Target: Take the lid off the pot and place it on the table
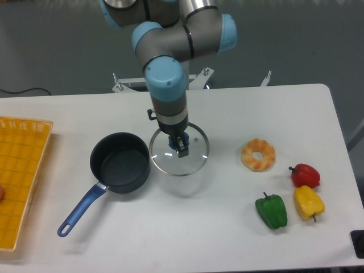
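Above table (227,227), lid (180,156) under hand (178,143)

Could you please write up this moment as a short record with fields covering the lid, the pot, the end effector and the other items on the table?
lid: held by its blue knob, clear of the pot, apparently above the table
pot: open, nothing seen inside, long blue handle toward front-left
end effector: shut on the lid's knob
table: white
doughnut: right of the lid
peppers: red, yellow, green, front-right
yellow tray: left edge
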